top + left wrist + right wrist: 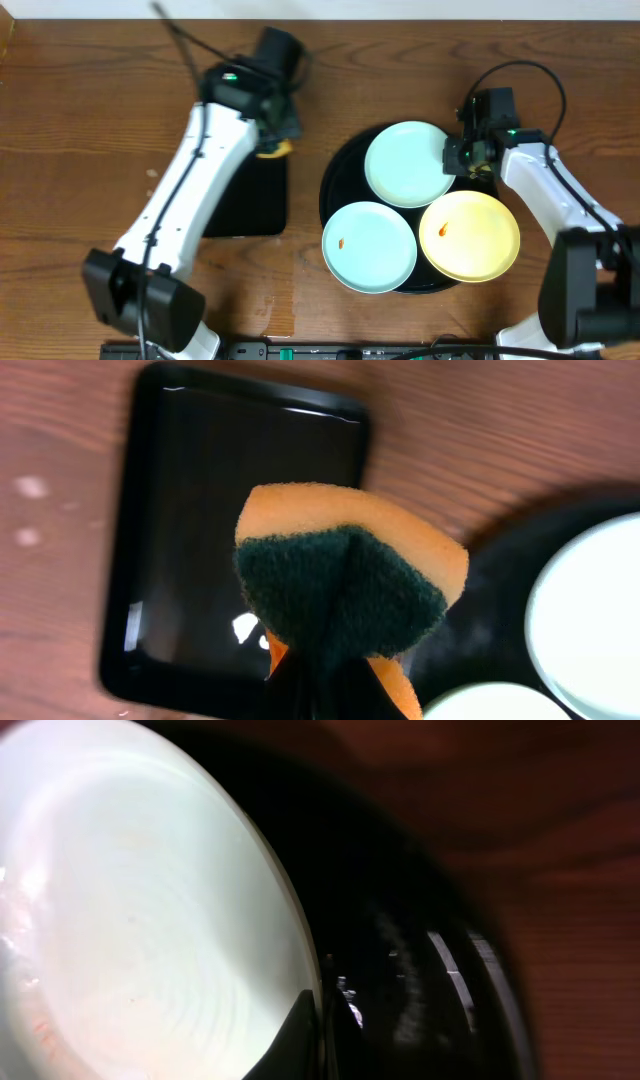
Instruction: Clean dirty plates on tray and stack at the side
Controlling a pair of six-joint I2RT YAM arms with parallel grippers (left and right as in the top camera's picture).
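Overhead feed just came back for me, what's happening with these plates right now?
The left claw holds a sponge over the small tray. The right claw is shut on the rim of the top mint plate on the round tray. The other mint plate and the yellow plate, both orange-spotted, lie there too. Nothing is stacked at the side yet.

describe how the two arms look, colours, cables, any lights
Both have smooth white shells on the long links, with black joints and wrist ends. The left arm has a green light near its wrist and a thin black cable. The right arm has a green light too, under a looping black cable.
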